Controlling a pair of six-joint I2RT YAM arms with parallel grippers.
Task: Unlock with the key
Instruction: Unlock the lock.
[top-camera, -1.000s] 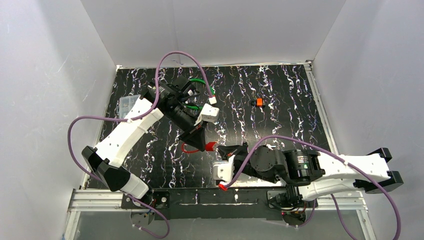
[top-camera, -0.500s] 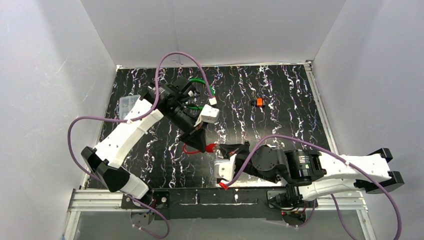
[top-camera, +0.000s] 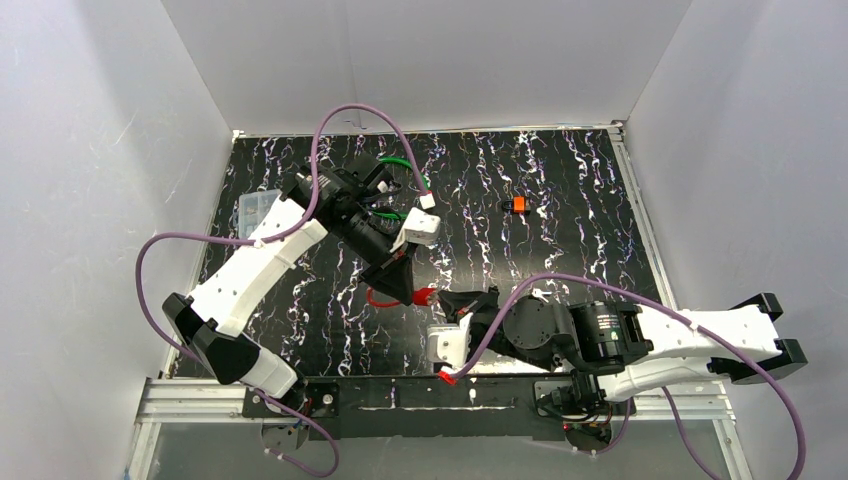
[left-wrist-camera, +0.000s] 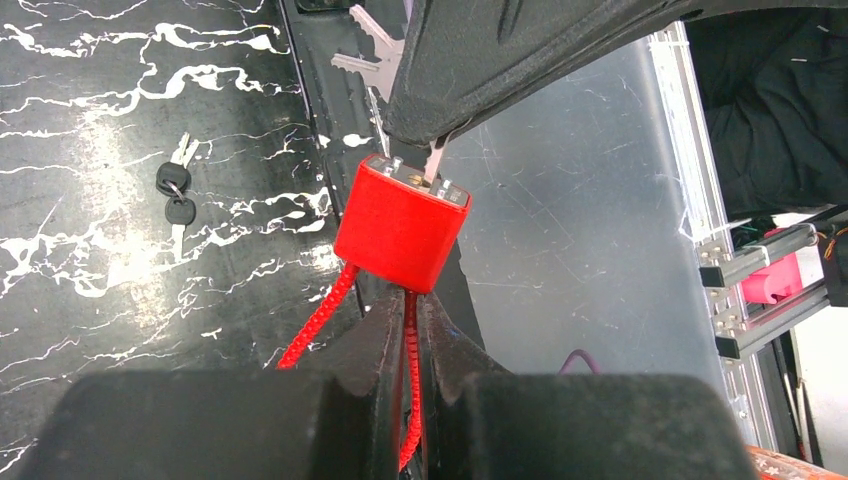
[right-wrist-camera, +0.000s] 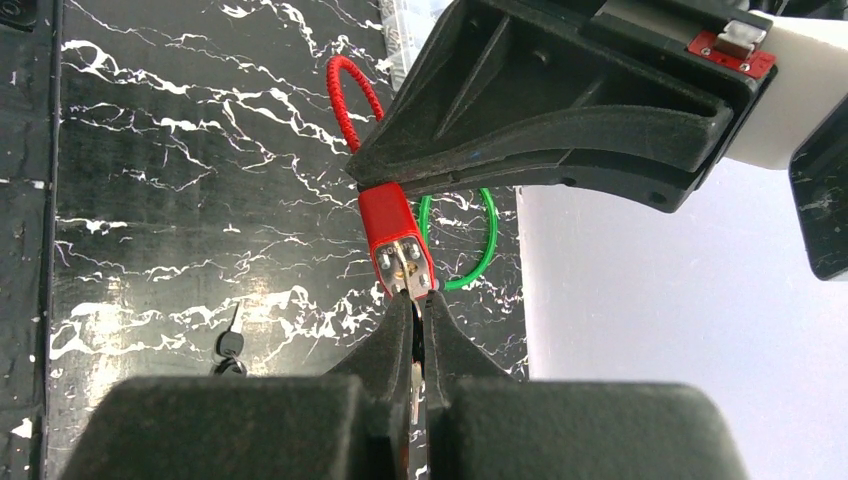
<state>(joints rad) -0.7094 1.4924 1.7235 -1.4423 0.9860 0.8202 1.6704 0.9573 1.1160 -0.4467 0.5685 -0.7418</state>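
Note:
A red padlock (top-camera: 422, 295) with a red cable loop (top-camera: 378, 298) hangs in the air between the two grippers. My left gripper (left-wrist-camera: 412, 325) is shut on the red cable (left-wrist-camera: 410, 380) just below the lock body (left-wrist-camera: 400, 225). My right gripper (right-wrist-camera: 415, 315) is shut on a silver key (right-wrist-camera: 412, 385) whose blade sits in the keyhole on the lock's face (right-wrist-camera: 405, 260). In the left wrist view the key (left-wrist-camera: 436, 160) enters the lock's top under the right fingers (left-wrist-camera: 520, 60).
A second pair of black-headed keys (left-wrist-camera: 175, 200) lies on the black marbled mat (top-camera: 560, 220). A green cable lock (top-camera: 405, 180) and a small orange lock (top-camera: 516, 204) lie at the back. A clear box (top-camera: 253, 208) sits at the left edge.

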